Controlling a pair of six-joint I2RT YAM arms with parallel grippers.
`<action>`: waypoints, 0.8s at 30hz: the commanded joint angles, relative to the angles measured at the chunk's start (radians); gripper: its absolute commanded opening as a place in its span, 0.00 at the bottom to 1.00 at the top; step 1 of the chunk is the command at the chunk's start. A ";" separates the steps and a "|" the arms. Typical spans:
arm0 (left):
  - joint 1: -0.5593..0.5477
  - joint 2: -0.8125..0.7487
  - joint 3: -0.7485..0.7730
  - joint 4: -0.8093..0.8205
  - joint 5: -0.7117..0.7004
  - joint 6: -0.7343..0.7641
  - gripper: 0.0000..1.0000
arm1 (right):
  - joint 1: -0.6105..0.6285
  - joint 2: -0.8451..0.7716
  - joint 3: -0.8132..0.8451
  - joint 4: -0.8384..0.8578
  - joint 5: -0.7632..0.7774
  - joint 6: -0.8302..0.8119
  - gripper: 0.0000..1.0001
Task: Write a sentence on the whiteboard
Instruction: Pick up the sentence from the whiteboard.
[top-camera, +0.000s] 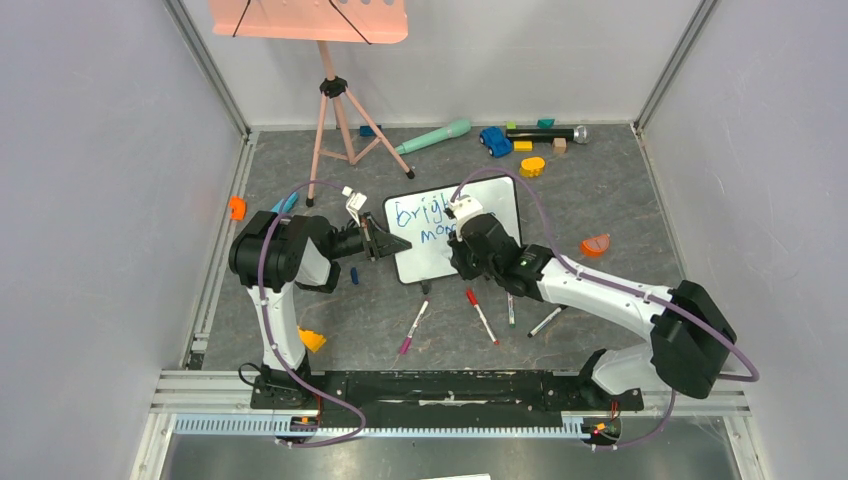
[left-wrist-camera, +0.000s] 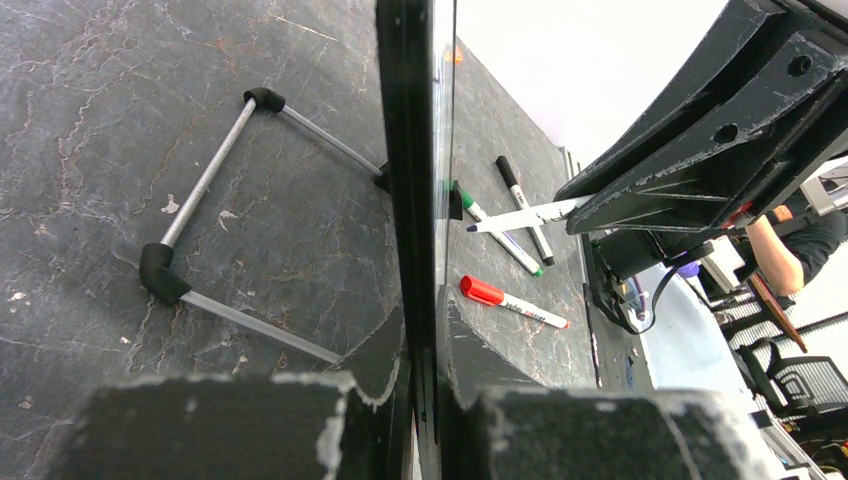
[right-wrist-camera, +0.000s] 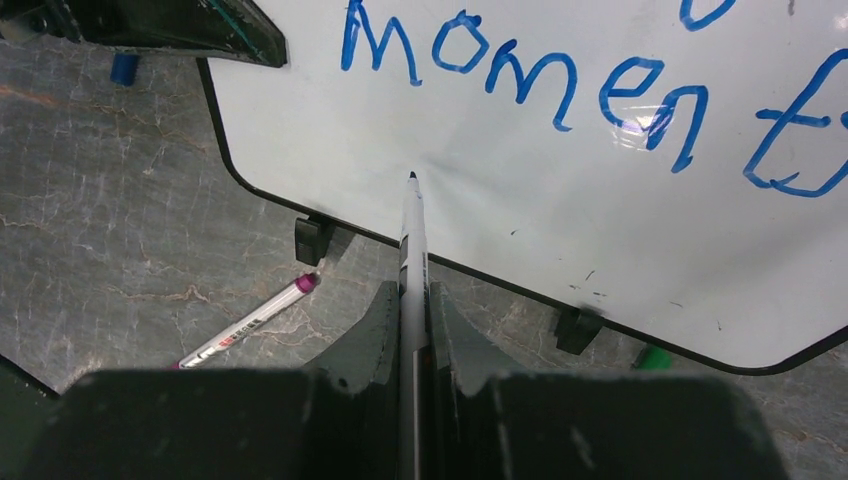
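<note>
So, dark grey stone-look tabletop (top-camera: 620, 190), plain grey walls (top-camera: 100, 200) on 3 sides, metal rail (top-camera: 200, 383) along near edge. Whiteboard (top-camera: 500, 200) is propped mid-table. Sentence (right-wrist-camera: 520, 80) is in blue; "momen" + part of the next letter reads in rt wrist view, upper line mostly hidden.

L gripper (left-wrist-camera: 425, 400) is clamped on board's left edge. R gripper (right-wrist-camera: 412, 305) is closed on a marker (right-wrist-camera: 411, 230), tip at bare white below the writing; can't tell if it touches.

Loose markers (top-camera: 482, 316) lie scattered betw board's near edge and arm bases. Toys (top-camera: 495, 140) line the back wall, music stand (top-camera: 335, 110) back-left. Bare stone shows rt of board out to an orange piece (top-camera: 596, 244).
</note>
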 joint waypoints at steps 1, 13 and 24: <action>-0.004 0.071 -0.018 0.021 -0.095 0.160 0.02 | 0.003 0.016 0.055 0.042 0.043 0.014 0.00; -0.005 0.072 -0.019 0.021 -0.096 0.158 0.02 | 0.004 0.073 0.100 0.041 0.081 -0.013 0.00; -0.005 0.073 -0.018 0.021 -0.095 0.159 0.02 | 0.003 0.112 0.110 0.057 -0.008 -0.053 0.00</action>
